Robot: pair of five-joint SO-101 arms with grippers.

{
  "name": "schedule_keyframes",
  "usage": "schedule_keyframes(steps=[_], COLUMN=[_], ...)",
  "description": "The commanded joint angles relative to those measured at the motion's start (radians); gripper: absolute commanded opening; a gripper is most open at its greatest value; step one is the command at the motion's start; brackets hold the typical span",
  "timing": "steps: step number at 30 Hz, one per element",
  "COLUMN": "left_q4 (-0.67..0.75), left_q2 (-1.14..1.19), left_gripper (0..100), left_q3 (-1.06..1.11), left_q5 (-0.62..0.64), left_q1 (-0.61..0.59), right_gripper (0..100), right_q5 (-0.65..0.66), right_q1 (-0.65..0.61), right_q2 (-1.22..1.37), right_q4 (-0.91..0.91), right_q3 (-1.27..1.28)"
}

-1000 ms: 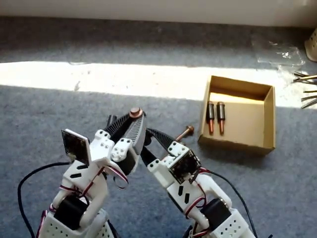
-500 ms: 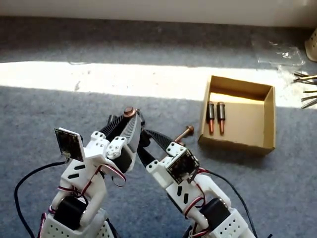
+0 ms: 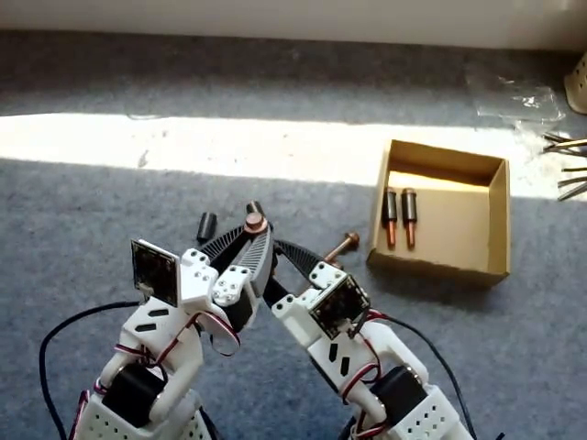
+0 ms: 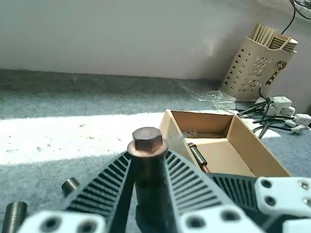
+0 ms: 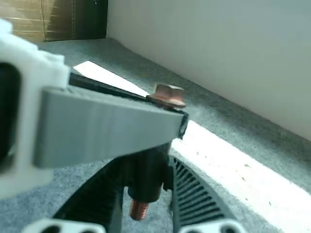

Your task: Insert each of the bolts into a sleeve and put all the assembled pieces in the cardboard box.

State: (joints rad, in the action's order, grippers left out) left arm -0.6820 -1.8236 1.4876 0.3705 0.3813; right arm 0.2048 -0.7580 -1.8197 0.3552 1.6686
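My left gripper (image 3: 254, 235) is shut on a copper-headed bolt (image 3: 255, 223), held upright above the grey carpet; its head (image 4: 147, 141) stands between the ribbed fingers (image 4: 109, 182). Just beside it, my right gripper (image 3: 268, 259) is shut on a black sleeve (image 5: 146, 177), and the bolt's threaded tip (image 5: 138, 209) sticks out below that sleeve. The cardboard box (image 3: 495, 215) at the right holds two assembled pieces (image 3: 399, 216). A loose bolt (image 3: 341, 247) lies by the box. Two loose sleeves (image 3: 207, 225) (image 3: 254, 208) lie just beyond the grippers.
A clear plastic bag (image 3: 514, 92) lies beyond the box. Black cables (image 3: 564, 165) poke in at the right edge. A perforated holder (image 4: 257, 63) and cables (image 4: 282, 104) stand past the box. A sunlit strip crosses the carpet.
My left gripper with the bolt has shifted slightly right and back toward the arm bases, uncovering a loose sleeve on the carpet. The right arm has barely moved.
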Motion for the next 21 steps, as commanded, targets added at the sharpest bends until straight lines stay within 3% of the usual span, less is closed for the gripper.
schedule_keyframes(steps=[1,4,9,12,21], left_q4=[-0.018,-0.018,-0.023,-0.023,-0.018], left_q2=[-0.001,-0.001,-0.001,-0.001,-0.001], left_gripper=[1,5,27,34,36], left_q3=[0.004,0.004,0.01,0.012,-0.007], left_q5=[-0.021,-0.021,-0.017,-0.017,-0.021], left_q1=[0.001,0.001,0.001,0.001,-0.001], right_gripper=[0.5,0.5,0.5,0.5,0.5], right_q5=[0.008,0.008,0.008,0.009,0.012], right_q1=[-0.002,-0.002,-0.002,-0.002,-0.002], right_q2=[-0.016,-0.016,-0.016,-0.016,-0.016], right_q4=[-0.016,-0.016,-0.016,-0.016,-0.015], right_q3=[0.119,0.119,0.119,0.119,0.119])
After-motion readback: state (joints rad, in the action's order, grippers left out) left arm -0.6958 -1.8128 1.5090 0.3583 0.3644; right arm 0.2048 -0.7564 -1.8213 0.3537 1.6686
